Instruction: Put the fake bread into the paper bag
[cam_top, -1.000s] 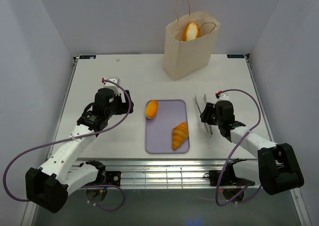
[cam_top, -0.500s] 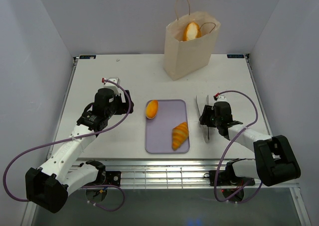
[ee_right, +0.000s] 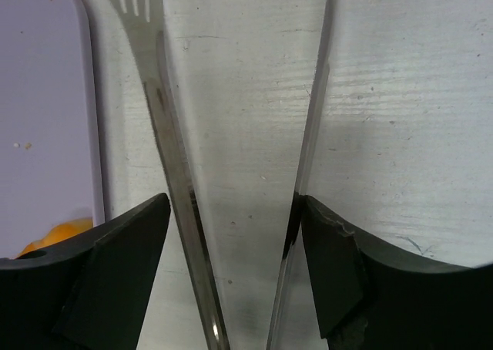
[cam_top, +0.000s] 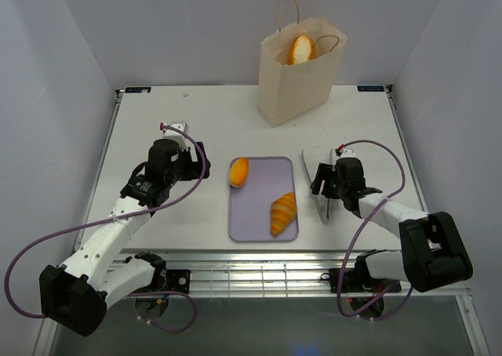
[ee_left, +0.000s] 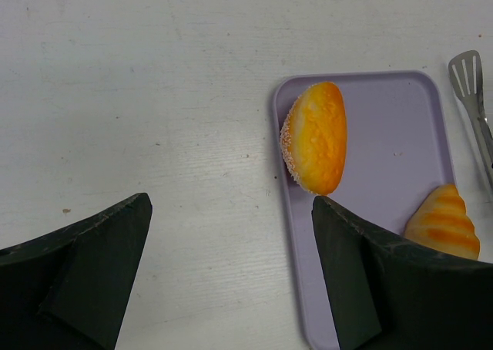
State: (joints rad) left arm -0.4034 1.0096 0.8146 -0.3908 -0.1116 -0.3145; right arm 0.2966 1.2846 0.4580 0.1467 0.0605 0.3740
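Fake bread [cam_top: 283, 213] on tray [cam_top: 255, 215], just left of right gripper [cam_top: 321, 189] | releasing tongs [ee_right: 173, 173] | left gripper [ee_left: 231, 201] released

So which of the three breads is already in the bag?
The oval loaf sticking out of the paper bag; the roll and croissant lie on the lilac tray.

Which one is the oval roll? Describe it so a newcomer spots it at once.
Find the lilac tray in the middle of the table. The oval roll lies against the tray's far left edge. Unlike the ridged croissant at the tray's near right, it is smooth, with a pale speckled side.
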